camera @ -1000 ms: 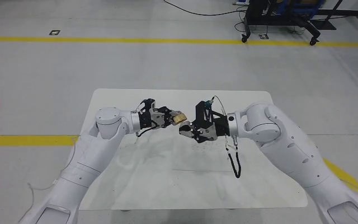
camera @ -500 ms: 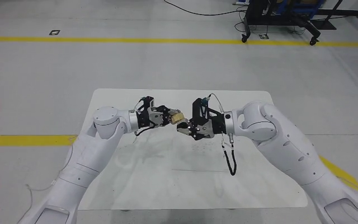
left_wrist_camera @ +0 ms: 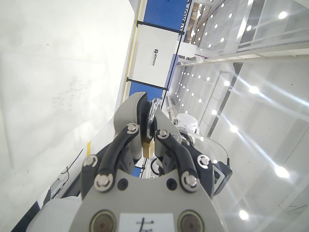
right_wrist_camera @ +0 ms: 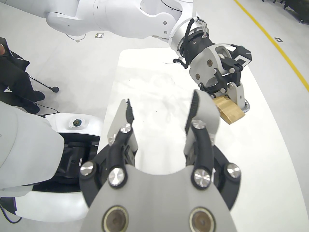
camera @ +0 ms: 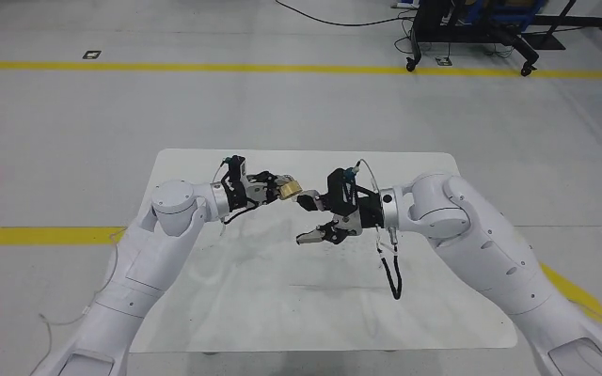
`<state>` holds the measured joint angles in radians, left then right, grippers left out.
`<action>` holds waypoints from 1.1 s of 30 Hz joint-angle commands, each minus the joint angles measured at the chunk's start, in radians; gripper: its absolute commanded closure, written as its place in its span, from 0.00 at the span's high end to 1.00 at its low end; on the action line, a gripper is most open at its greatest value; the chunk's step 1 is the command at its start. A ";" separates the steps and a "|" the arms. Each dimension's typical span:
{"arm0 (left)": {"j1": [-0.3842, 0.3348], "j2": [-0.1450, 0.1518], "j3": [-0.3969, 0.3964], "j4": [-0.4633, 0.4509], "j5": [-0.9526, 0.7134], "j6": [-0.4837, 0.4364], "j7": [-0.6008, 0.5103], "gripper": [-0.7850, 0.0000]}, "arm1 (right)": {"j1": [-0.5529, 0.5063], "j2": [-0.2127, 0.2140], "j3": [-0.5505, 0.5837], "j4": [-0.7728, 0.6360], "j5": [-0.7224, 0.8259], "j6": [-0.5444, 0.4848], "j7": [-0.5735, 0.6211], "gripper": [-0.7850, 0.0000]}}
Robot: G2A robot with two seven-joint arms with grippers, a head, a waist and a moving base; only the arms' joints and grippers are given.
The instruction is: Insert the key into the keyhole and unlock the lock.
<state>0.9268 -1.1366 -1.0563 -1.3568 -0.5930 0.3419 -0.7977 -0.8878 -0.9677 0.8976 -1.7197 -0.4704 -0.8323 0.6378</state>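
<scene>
My left gripper [camera: 280, 189] is shut on a brass padlock [camera: 289, 189] and holds it in the air above the far middle of the white table [camera: 282, 301]. In the left wrist view the lock's brass body [left_wrist_camera: 147, 149] sits between the fingers, and its silver shackle [left_wrist_camera: 154, 107] pokes out past the tips. In the right wrist view the padlock [right_wrist_camera: 230, 113] hangs under the left gripper [right_wrist_camera: 229, 92], just beside one of my right fingers [right_wrist_camera: 205, 107]. My right gripper [camera: 308, 221] stands open a short way from the lock, with nothing between its fingers.
A black cable [camera: 390, 268] loops down from the right forearm over the table. The table's near half lies bare under both arms. Far behind, a dark wheeled cart [camera: 470, 28] stands on the floor beyond a yellow line [camera: 188, 66].
My right gripper has opened. The left gripper has shifted the padlock slightly left and farther away.
</scene>
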 commanded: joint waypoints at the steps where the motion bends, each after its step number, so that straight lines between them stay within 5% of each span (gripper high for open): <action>1: 0.015 0.001 -0.002 -0.024 0.042 -0.034 0.065 0.00 | 0.000 0.000 0.000 0.000 0.000 0.000 0.000 1.00; 4: 0.049 0.001 -0.010 -0.081 0.088 -0.113 0.140 0.00 | -0.011 0.001 0.041 -0.057 -0.182 0.015 -0.088 1.00; 8: 0.098 0.004 -0.035 -0.143 0.128 -0.232 0.208 0.00 | -0.105 -0.001 0.077 -0.096 -0.487 0.021 -0.382 1.00; 12: 0.130 0.005 -0.063 -0.162 0.117 -0.303 0.212 0.00 | -0.203 -0.009 0.066 -0.087 -0.782 0.230 -0.616 1.00; 13: 0.133 0.005 -0.065 -0.163 0.111 -0.308 0.210 0.00 | -0.224 -0.013 0.052 -0.082 -0.819 0.287 -0.651 0.88; 15: 0.131 0.003 -0.063 -0.154 0.096 -0.293 0.205 0.00 | -0.250 -0.022 0.030 -0.073 -0.875 0.401 -0.669 0.63; 19: 0.112 -0.006 -0.042 -0.134 0.090 -0.255 0.215 0.00 | -0.270 -0.038 0.002 -0.080 -0.950 0.567 -0.645 0.47; 24: 0.094 -0.014 -0.025 -0.117 0.086 -0.215 0.224 0.00 | -0.300 -0.051 -0.037 -0.149 -1.136 0.723 -0.560 0.49; 27: 0.091 -0.016 -0.022 -0.114 0.087 -0.210 0.224 0.00 | -0.302 -0.058 -0.050 -0.158 -1.165 0.729 -0.539 0.53; 33: 0.091 -0.019 -0.023 -0.115 0.098 -0.197 0.224 0.00 | -0.291 -0.073 -0.069 -0.156 -1.201 0.721 -0.504 0.44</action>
<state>1.0176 -1.1556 -1.0783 -1.4715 -0.4949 0.1419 -0.5730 -1.1816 -1.0391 0.8305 -1.8775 -1.6707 -0.1090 0.1261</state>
